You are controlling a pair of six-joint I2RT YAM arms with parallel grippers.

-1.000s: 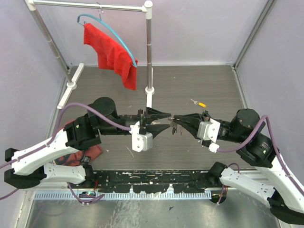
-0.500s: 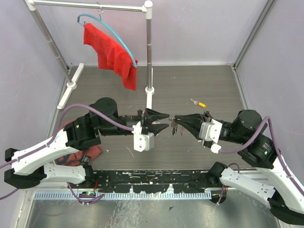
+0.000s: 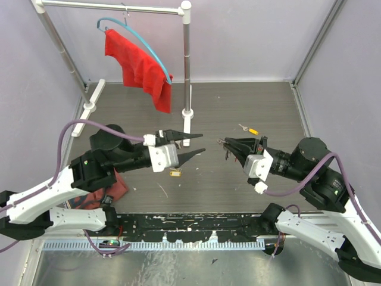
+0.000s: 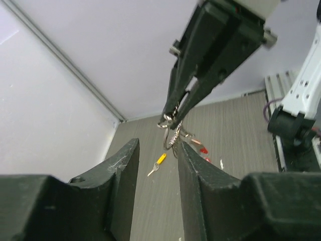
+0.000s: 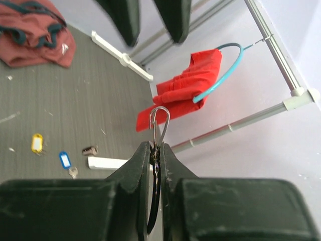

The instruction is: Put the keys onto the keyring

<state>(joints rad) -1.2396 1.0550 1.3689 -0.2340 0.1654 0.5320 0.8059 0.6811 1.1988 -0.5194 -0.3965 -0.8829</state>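
Note:
My right gripper (image 3: 221, 143) (image 5: 156, 146) is shut on the keyring (image 5: 160, 120), a thin wire loop that sticks out past the fingertips. In the left wrist view the keyring (image 4: 170, 134) hangs from the right gripper's tips (image 4: 173, 113), with red-tagged keys (image 4: 200, 148) dangling from it. My left gripper (image 3: 197, 143) (image 4: 158, 145) is open and empty, a short gap to the left of the ring and pointed at it. Below it, a small yellow-tagged key (image 3: 174, 173) (image 5: 36, 142) lies on the table.
Another yellow-tagged key (image 3: 250, 129) (image 4: 158, 161) lies far right of centre. A blue-tagged key (image 5: 64, 159) and a small brown piece (image 5: 90, 149) lie near the rack foot (image 3: 186, 122). A red cloth (image 3: 140, 65) hangs on the rack. A maroon cloth (image 3: 110, 190) lies at the near left.
My left arm has drawn back to the left, away from the keyring that its tips nearly touched. The small tagged key on the table now shows beneath it. The right gripper shifted slightly.

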